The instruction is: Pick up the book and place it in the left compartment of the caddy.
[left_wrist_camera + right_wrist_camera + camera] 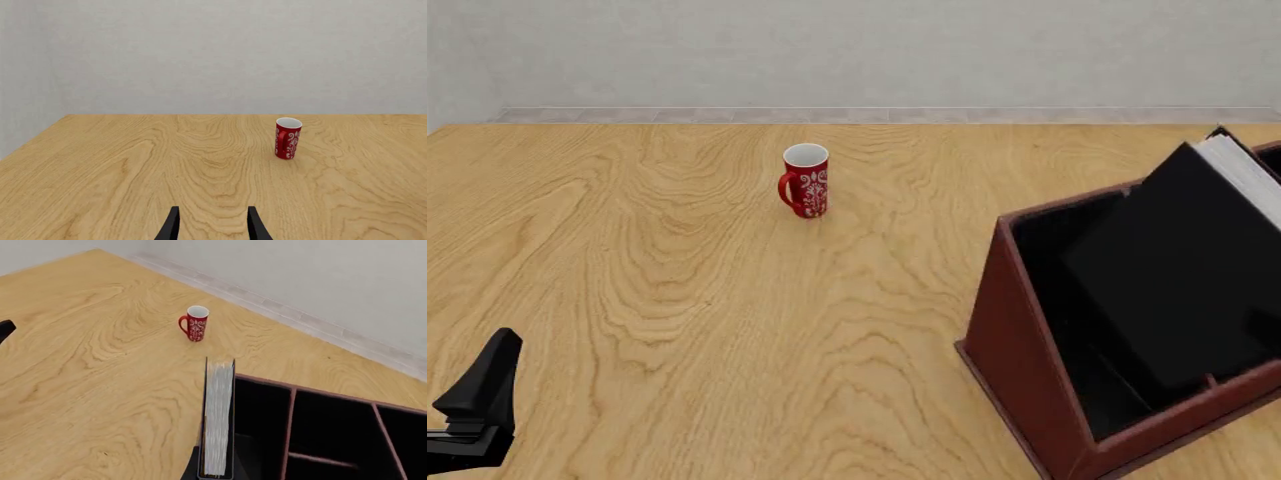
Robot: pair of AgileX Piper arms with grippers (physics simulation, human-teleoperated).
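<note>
Here the book (1181, 270) is held tilted above the caddy (1014, 330), with the right hand (212, 471) clamped on it. The left hand (212, 224) hangs open above the counter (694, 300).

There is one red mug (806, 180) on one wooden table (667, 330). There is one black book (1188, 260) and one big brown caddy (1014, 350) (three slots show inside it). Two gripper fingers (171, 225) show on the left arm.
</note>
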